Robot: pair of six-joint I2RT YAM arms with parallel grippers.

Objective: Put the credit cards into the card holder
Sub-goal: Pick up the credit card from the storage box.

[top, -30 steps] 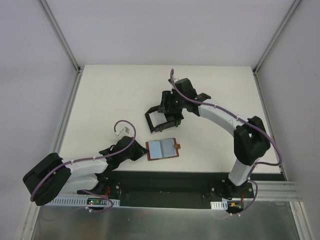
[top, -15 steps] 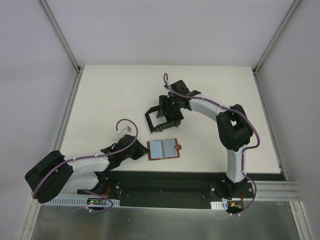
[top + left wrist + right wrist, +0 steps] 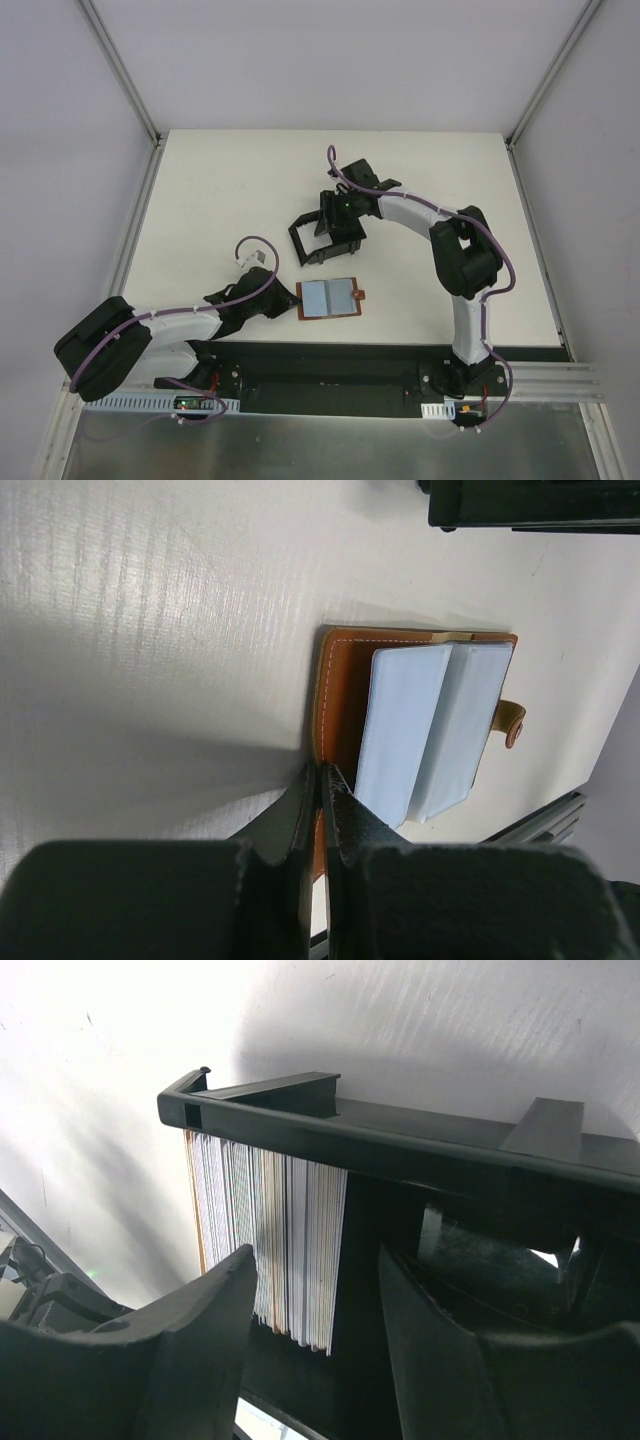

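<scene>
The black card holder (image 3: 316, 240) stands mid-table. In the right wrist view a stack of thin white cards (image 3: 270, 1230) stands on edge inside the card holder (image 3: 400, 1150). My right gripper (image 3: 342, 222) hangs over it, open, its jaws (image 3: 315, 1260) astride the stack's end. An open brown wallet (image 3: 328, 298) lies near the front edge with two pale blue cards (image 3: 400, 730) in it. My left gripper (image 3: 291, 304) is shut on the wallet's left leather edge (image 3: 335, 700), its fingertips (image 3: 320, 772) pinched together on it.
The wallet's strap with a snap (image 3: 512, 725) points right. The table's dark front rail (image 3: 330, 358) runs just below the wallet. White walls and metal frame posts (image 3: 120, 70) surround the table.
My right arm folded its elbow upward and the gripper shifted slightly left and down over the card holder. My left gripper crept a little right on the wallet's edge.
</scene>
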